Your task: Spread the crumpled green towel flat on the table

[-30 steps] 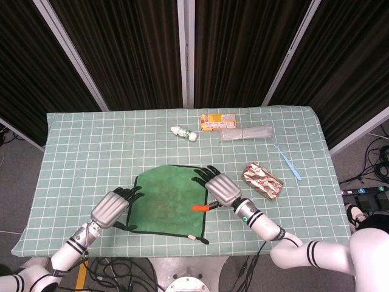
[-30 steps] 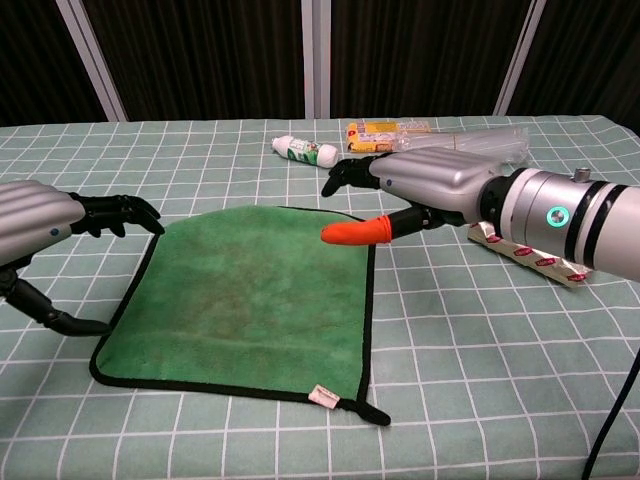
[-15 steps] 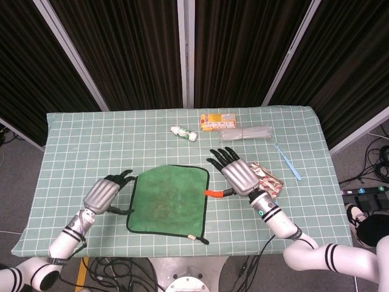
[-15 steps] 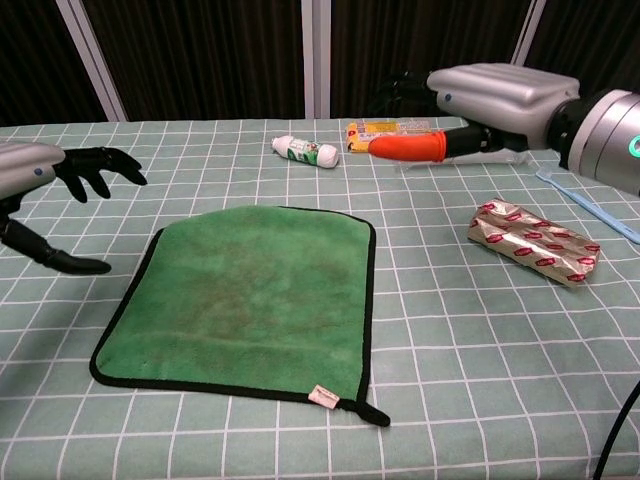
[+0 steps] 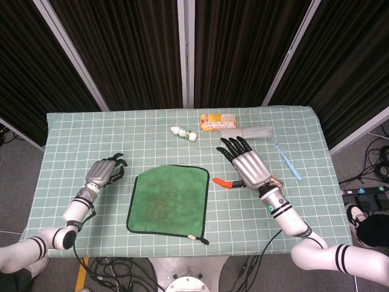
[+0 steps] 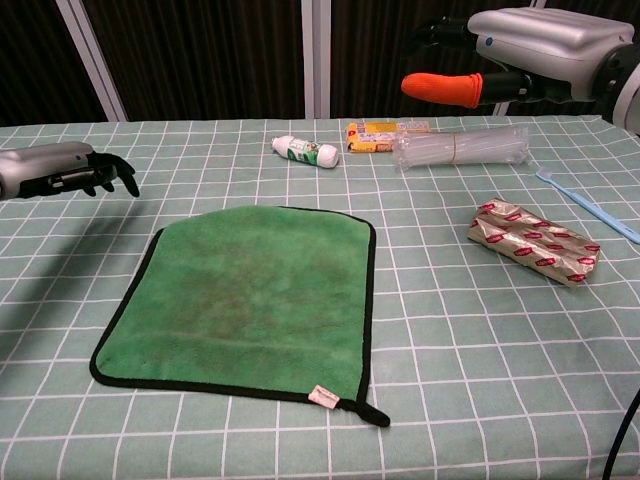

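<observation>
The green towel point(image 5: 169, 199) point(image 6: 251, 299) with black edging lies flat on the checked table, its white tag at the near right corner. My left hand point(image 5: 104, 172) point(image 6: 62, 170) hovers left of the towel, clear of it, fingers curled loosely and holding nothing. My right hand point(image 5: 249, 166) point(image 6: 520, 52) is raised to the right of the towel, fingers spread, orange-tipped thumb pointing left, nothing in it.
A foil snack packet point(image 6: 535, 241) lies right of the towel. Along the far edge sit a small white bottle point(image 5: 184, 132), a yellow box point(image 5: 217, 121) and a clear plastic bundle point(image 5: 245, 133). A blue toothbrush point(image 5: 287, 160) lies at far right.
Both hands have moved away from the towel and drawn apart: the left moved left and back, the right rose and moved right. The towel stays flat and unmoved.
</observation>
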Controlling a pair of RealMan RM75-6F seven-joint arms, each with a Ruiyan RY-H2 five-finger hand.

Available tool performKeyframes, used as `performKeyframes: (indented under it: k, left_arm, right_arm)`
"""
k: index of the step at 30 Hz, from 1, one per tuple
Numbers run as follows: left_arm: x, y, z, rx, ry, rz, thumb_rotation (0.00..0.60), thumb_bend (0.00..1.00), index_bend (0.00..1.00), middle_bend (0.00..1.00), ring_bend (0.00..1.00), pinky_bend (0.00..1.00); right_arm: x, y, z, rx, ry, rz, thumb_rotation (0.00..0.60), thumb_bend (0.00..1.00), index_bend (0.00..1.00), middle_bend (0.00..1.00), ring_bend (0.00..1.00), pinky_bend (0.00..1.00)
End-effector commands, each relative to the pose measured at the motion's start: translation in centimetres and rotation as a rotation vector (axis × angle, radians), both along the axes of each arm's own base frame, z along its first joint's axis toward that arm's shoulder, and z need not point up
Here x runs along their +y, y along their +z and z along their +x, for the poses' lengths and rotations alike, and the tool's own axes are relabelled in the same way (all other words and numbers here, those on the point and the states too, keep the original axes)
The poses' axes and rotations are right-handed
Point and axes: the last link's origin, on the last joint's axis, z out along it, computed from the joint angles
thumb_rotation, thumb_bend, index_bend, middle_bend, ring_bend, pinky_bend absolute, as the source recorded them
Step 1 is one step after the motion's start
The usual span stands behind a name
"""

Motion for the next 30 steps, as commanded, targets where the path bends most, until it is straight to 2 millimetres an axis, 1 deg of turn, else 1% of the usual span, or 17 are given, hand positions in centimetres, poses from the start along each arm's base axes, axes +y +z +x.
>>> performKeyframes:
  k: [1, 7, 12, 17, 19, 27, 30]
  left_arm:
    - [0.7, -1.0, 0.5, 0.001, 0.007, 0.006, 0.0, 0.66, 0.36, 0.19, 0.2, 0.22]
    - [0.5, -2.1, 1.0, 0.055, -0.064, 0.027, 0.0, 0.64, 0.4, 0.15, 0.16, 0.18]
    - [0.4, -3.2, 1.4, 0.078, -0.098, 0.02, 0.0, 0.64, 0.43, 0.15, 0.15, 0.18]
    - [0.5, -4.4, 1.7, 0.122, -0.133, 0.015, 0.0, 0.64, 0.44, 0.14, 0.14, 0.18]
    - [0.4, -4.8, 2.0, 0.116, -0.132, 0.009, 0.0, 0.64, 0.44, 0.14, 0.14, 0.18]
    - [-0.4, -6.2, 3.9, 0.068, -0.177, -0.014, 0.0, 0.63, 0.44, 0.14, 0.14, 0.18]
    - [-0.9, -6.5, 4.8, 0.042, -0.197, -0.025, 0.0, 0.63, 0.46, 0.14, 0.14, 0.17]
  right_arm:
    - [0.0, 0.1, -0.2, -0.004, -0.005, -0.003, 0.0, 0.18, 0.13, 0.01, 0.0, 0.0]
    - [0.0, 0.5, -0.6, -0.015, -0.014, -0.01, 0.0, 0.18, 0.13, 0.01, 0.0, 0.0]
    - [-0.1, 0.7, -0.8, -0.023, -0.024, -0.007, 0.0, 0.19, 0.13, 0.01, 0.0, 0.0]
    - [-0.1, 0.7, -1.2, -0.023, -0.033, -0.006, 0.0, 0.19, 0.13, 0.01, 0.0, 0.0]
    - [-0.1, 0.8, -1.2, -0.025, -0.036, -0.007, 0.0, 0.19, 0.13, 0.01, 0.0, 0.0]
    - [-0.1, 0.9, -1.6, -0.034, -0.047, -0.006, 0.0, 0.19, 0.13, 0.01, 0.0, 0.0]
    - [-0.1, 0.9, -1.8, -0.035, -0.054, -0.007, 0.0, 0.19, 0.13, 0.01, 0.0, 0.0]
